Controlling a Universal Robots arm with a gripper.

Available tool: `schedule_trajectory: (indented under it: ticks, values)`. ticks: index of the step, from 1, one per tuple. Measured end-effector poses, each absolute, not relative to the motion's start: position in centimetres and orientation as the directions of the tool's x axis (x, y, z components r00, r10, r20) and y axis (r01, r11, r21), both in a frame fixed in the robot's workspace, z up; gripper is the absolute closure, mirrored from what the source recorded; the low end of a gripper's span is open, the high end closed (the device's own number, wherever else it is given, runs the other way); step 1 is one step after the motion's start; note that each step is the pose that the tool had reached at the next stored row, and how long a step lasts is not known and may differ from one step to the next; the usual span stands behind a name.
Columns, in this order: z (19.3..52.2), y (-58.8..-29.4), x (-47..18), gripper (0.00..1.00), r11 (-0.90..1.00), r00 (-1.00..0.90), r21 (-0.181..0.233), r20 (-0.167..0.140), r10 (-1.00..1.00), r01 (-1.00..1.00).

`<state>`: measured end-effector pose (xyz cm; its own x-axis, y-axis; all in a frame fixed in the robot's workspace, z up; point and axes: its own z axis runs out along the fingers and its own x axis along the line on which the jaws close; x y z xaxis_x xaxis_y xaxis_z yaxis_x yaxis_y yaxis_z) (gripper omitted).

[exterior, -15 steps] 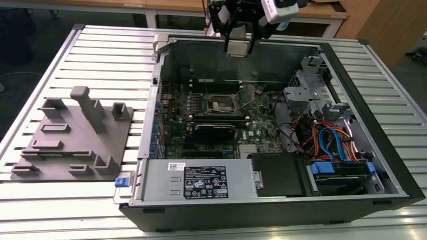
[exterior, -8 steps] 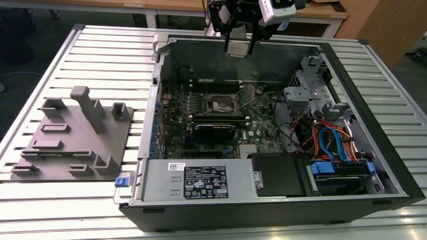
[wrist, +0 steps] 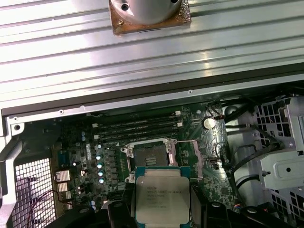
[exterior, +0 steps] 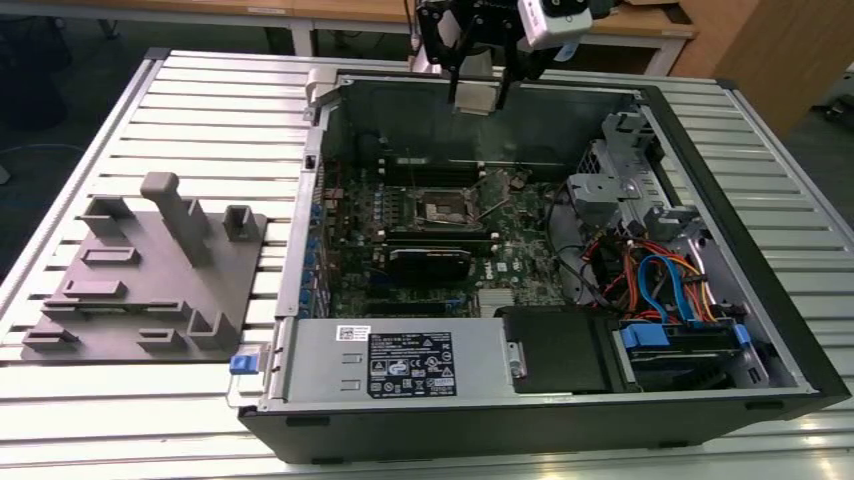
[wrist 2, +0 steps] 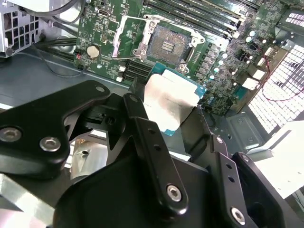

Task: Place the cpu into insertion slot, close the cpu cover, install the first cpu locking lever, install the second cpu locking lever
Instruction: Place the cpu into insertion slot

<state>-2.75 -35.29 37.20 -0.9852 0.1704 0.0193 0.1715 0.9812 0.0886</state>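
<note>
As black gripper (exterior: 478, 95) hangs upper-centre, exterior view, jaws pinch silver-grey square cpu (wrist: 161, 199) edgewise, underside free for black insertion slot (wrist: 147, 154).

The cpu (wrist: 162, 199) is silver-grey, seemingly teal-edged; the motherboard (wrist 2: 108, 35) green, its insertion slot (wrist 2: 166, 45) dark.

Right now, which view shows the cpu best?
The first wrist view: the cpu faces the camera, its metal top plainly visible. In the second wrist view it is tilted and washed out by glare. The exterior view shows it as a small, distant pale square.
</note>
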Motion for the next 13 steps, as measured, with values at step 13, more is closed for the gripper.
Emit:
schedule_trajectory:
  ticks: [13]
  values:
    - [37.14,-35.29,-2.74,0.46,0.955,-0.959,0.089,0.019,0.284,0.285]
